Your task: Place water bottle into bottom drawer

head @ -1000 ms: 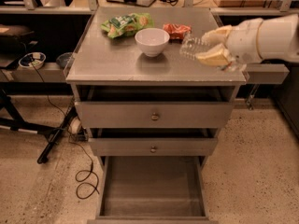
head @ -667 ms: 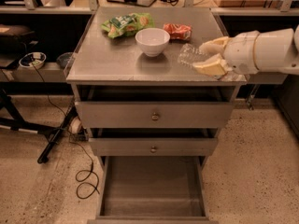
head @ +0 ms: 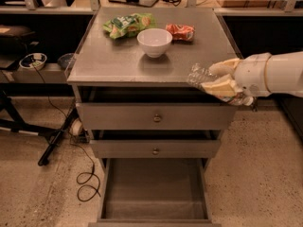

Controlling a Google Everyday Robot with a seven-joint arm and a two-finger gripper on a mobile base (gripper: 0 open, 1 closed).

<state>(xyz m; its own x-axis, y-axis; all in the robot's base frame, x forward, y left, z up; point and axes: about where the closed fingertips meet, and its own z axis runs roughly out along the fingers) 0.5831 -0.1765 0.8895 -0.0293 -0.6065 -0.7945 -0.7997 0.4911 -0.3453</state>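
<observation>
Since a second ago: water bottle (head: 198, 74) has come off the right-hand part of the cabinet top (head: 113, 63) and toward its front edge; arm has drawn back with it.

Bottle now: lying roughly sideways in the grip, its clear end poking left over the front right lip of the top. Looks airborne, though contact with the lip cannot be ruled out.

Gripper (head: 211, 78): at the front right corner of the cabinet, the two pale fingers (head: 223, 67) pinching the bottle between them, one above and one below.

Bottom drawer (head: 154, 211): pulled fully out, well below and left of the bottle, grey floor bare. The two shallower drawers above it, upper (head: 157, 118) and middle (head: 155, 151), stand slightly out.

On top, apart from the bottle: white bowl (head: 155, 41), orange-red snack packet (head: 180, 31), green packet (head: 128, 24).

Risks (judgement):
- Bottle is thin, ribbed and held around its middle; it may pivot or slip during the descent.
- A straight drop would catch the protruding upper drawer fronts; arm must first clear outward.
- Release from height: bottle could bounce or roll and come out over the low drawer wall.
</observation>
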